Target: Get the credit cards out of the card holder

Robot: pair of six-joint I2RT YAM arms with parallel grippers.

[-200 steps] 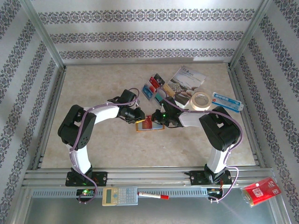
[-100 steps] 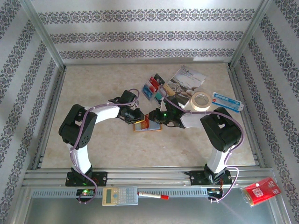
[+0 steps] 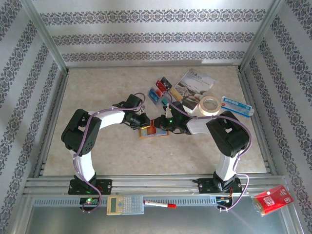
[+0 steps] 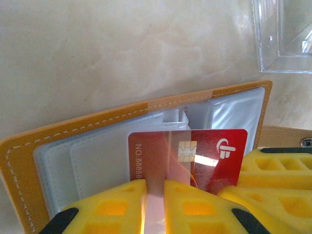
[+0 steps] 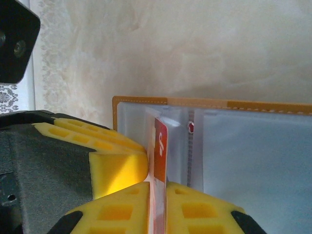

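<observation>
The orange card holder (image 4: 73,131) lies open on the table (image 3: 97,92) between both arms, its clear sleeves showing. A red credit card (image 4: 219,156) sticks halfway out of one sleeve. My left gripper (image 4: 155,195) is part open around that sleeve's edge. My right gripper (image 5: 158,195) is closing on the red card (image 5: 161,146), seen edge-on, and its yellow fingers (image 4: 278,170) sit just right of the left ones. From above, the left gripper (image 3: 145,123) and right gripper (image 3: 159,125) meet over the card holder (image 3: 153,132). Several loose credit cards (image 3: 158,90) lie further back.
A printed brochure (image 3: 195,84), a tape roll (image 3: 210,104) and a white-and-blue box (image 3: 236,106) lie at the back right. On the front rail sit a calculator (image 3: 125,204), a marker (image 3: 160,204) and a red packet (image 3: 273,199). A clear plastic box (image 4: 282,34) lies nearby.
The right gripper has moved left, closer to the left gripper. The card holder has shifted slightly left with them. The left arm has hardly moved.
</observation>
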